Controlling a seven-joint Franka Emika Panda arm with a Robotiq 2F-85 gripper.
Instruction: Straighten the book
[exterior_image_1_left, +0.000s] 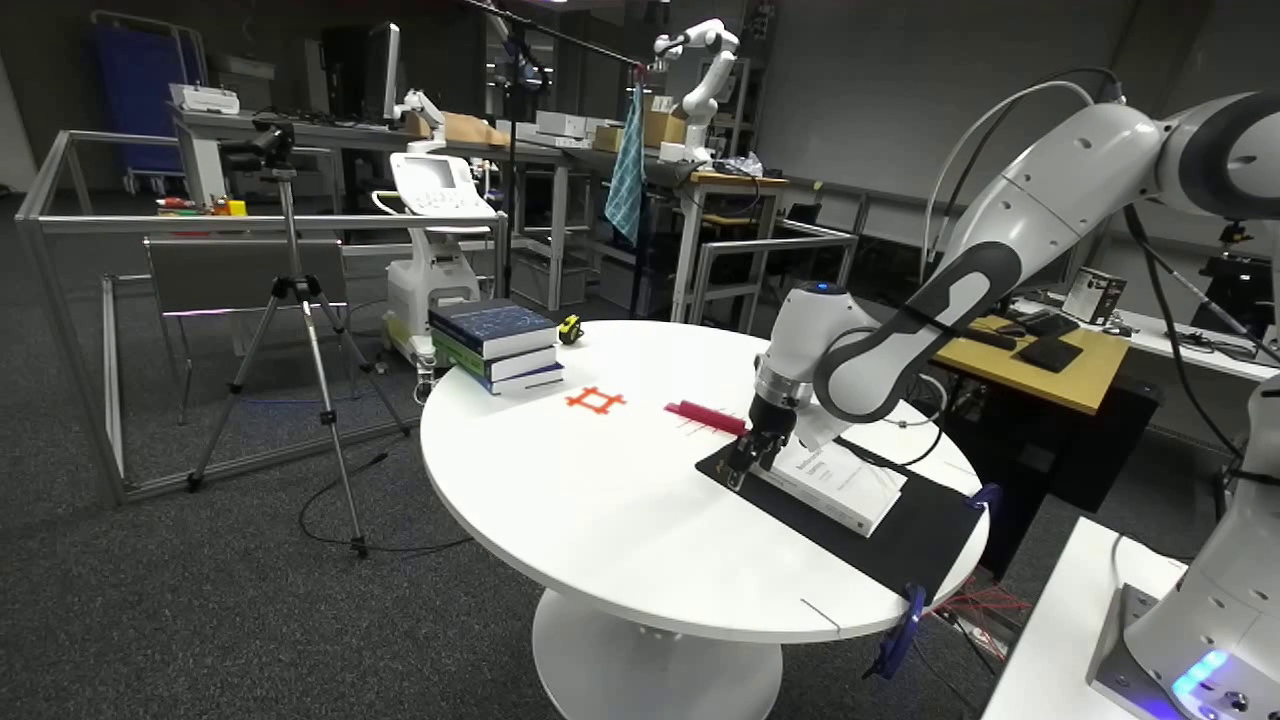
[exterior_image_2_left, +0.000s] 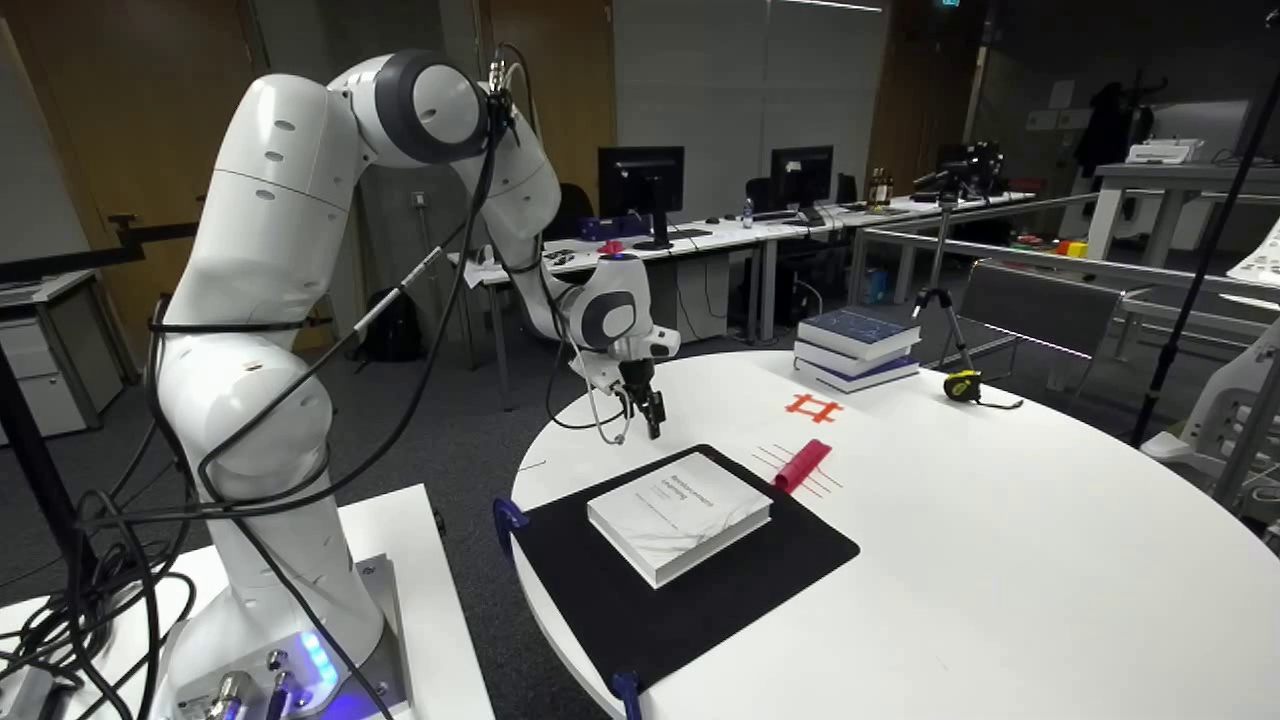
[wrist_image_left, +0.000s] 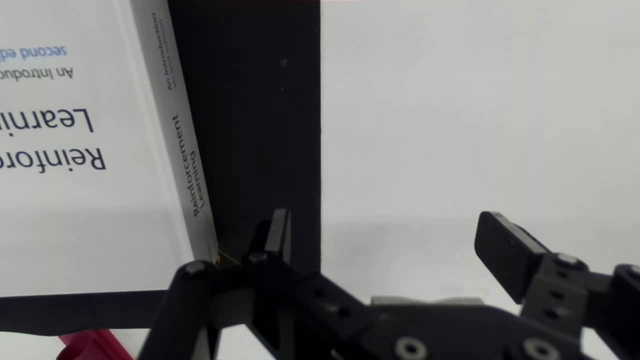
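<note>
The book (exterior_image_1_left: 838, 483) is white, titled Reinforcement Learning, and lies flat on the black sheet (exterior_image_1_left: 925, 540). Both also show in an exterior view, the book (exterior_image_2_left: 680, 510) and the sheet (exterior_image_2_left: 770, 610). In the wrist view the book (wrist_image_left: 75, 210) is at the left, its spine slanted against the straight edge of the black sheet (wrist_image_left: 255, 100). My gripper (wrist_image_left: 387, 235) is open and empty. One finger is over the sheet beside the spine's corner; the other is over the white table. The gripper also shows in both exterior views (exterior_image_1_left: 752, 472) (exterior_image_2_left: 650, 422), near that corner. It does not touch the book.
A pink-red piece (exterior_image_2_left: 803, 466) lies on drawn lines near the sheet. An orange frame (exterior_image_1_left: 596, 400), a book stack (exterior_image_1_left: 495, 345) and a yellow tape measure (exterior_image_1_left: 570, 330) are farther across the round table (exterior_image_1_left: 600, 500). Blue clamps (exterior_image_1_left: 900, 635) (exterior_image_2_left: 508, 518) grip the table's edge.
</note>
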